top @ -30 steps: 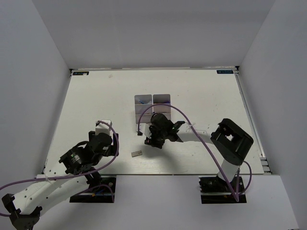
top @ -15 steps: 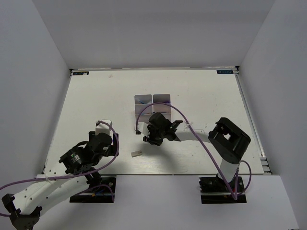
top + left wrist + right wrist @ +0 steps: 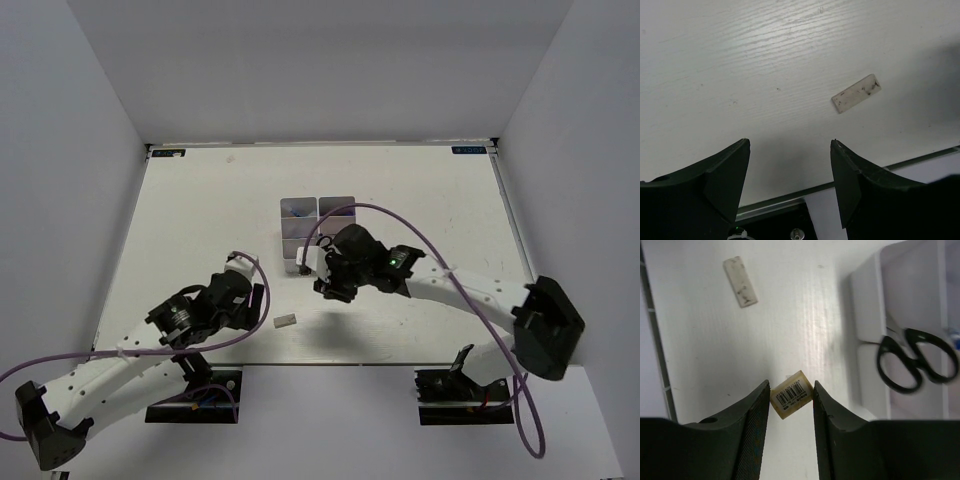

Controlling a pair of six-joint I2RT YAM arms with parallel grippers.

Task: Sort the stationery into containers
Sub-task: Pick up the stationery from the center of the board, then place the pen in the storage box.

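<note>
My right gripper [image 3: 791, 390] is shut on the tiny beige eraser [image 3: 791, 393], barcode side up, and holds it well above the table beside the containers [image 3: 867, 300]. Black-handled scissors [image 3: 917, 360] stick out of the nearest bin. In the top view the right gripper [image 3: 327, 286] hovers at the front of the white bins [image 3: 318, 208]. The grey-white flat block [image 3: 285, 321] lies on the table near the front edge; it also shows in the right wrist view [image 3: 740, 274] and the left wrist view [image 3: 856, 93]. My left gripper [image 3: 790, 145] [image 3: 250, 305] is open and empty, just left of the block.
The table's front edge with its metal rail [image 3: 775, 202] runs right under the left gripper. White walls enclose the table on three sides. The right arm's purple cable [image 3: 400, 215] arcs over the table behind the gripper.
The right arm has stretched out, its elbow swinging far right, while its gripper stays by the bins with the eraser. The left arm has moved right towards the flat block.
</note>
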